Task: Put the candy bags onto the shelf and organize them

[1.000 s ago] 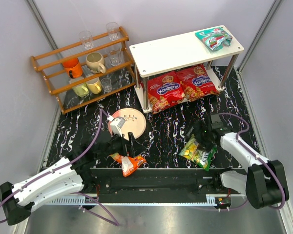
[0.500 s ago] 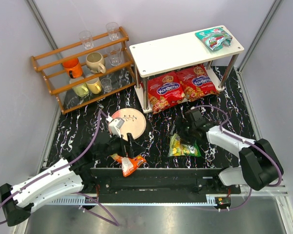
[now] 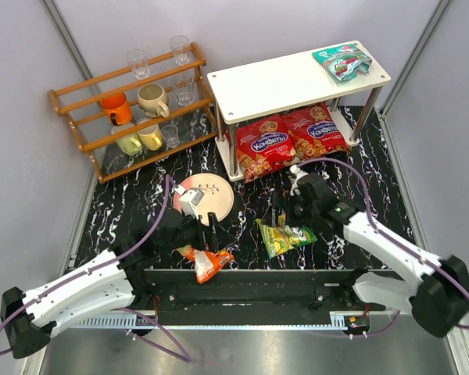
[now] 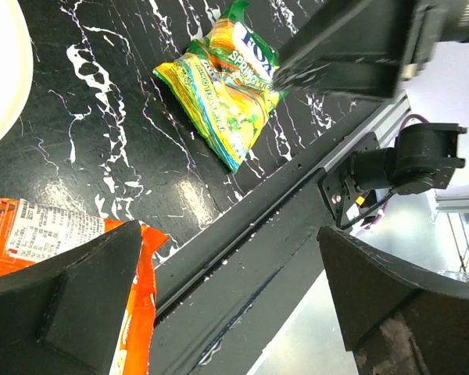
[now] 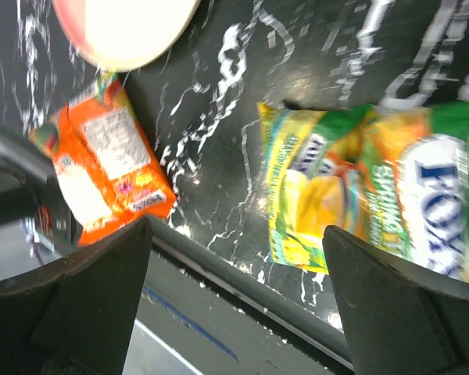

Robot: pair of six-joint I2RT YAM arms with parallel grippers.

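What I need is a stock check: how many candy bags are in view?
5. A teal bag lies on the top tier of the shelf, two red bags on its lower tier. A yellow-green bag and an orange bag lie on the table. None seems hidden.

Upper right of the top view, there's the white two-tier shelf (image 3: 285,84) on shiny tube legs, with the teal bag (image 3: 342,61) crumpled at the far right end of its top tier. On the lower tier the left red bag (image 3: 264,144) and the right red bag (image 3: 316,131) lie flat side by side, blue oval logos up and front edges poking past the tier. Down on the bench (image 3: 141,205), the yellow-green bag (image 3: 285,236) lies flat at lower centre and the small orange bag (image 3: 205,262) sits left of it at the near edge, well apart.
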